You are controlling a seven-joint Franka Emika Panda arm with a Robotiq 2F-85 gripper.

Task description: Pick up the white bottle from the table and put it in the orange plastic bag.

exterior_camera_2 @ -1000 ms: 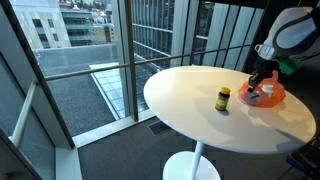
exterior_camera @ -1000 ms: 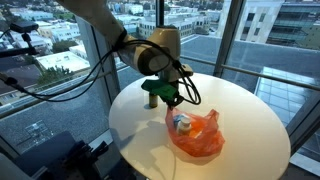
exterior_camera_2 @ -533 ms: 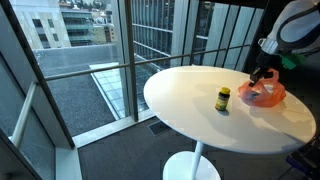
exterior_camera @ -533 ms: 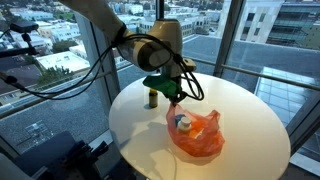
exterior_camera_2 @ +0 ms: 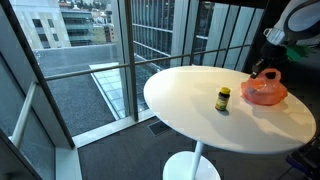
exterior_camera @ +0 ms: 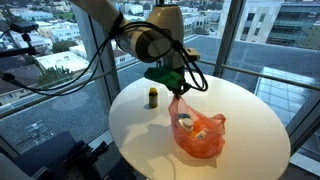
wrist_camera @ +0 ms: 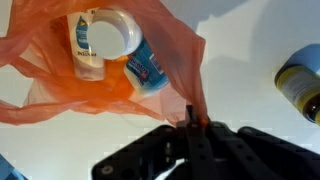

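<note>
the gripper (wrist_camera: 192, 126) is being kept clamped on a pinched fold of the orange plastic bag (wrist_camera: 40, 95), right at the rim of its mouth, as is being shown in the wrist view; in an exterior view that rim is being drawn up into a peak under the gripper while the rest of the bag is being carried by the round white surface (exterior_camera: 245, 110); the white bottle (wrist_camera: 98, 38) is being held inside the bag, its broad white cap turned towards the wrist camera, and it is touching a blue-labelled container (wrist_camera: 148, 68); the placing itself is being judged as done; a small yellow-lidded jar (exterior_camera: 152, 97) is being left standing on the surface, apart from the bag.

the risk is being created by the one-sided pinch; if the fold is raised higher, the bag could be tipped and the bottle spilled through the open mouth; the thin film could be torn or pulled loose; a sideways drag could be taking the bag towards the surface's edge or the jar.
</note>
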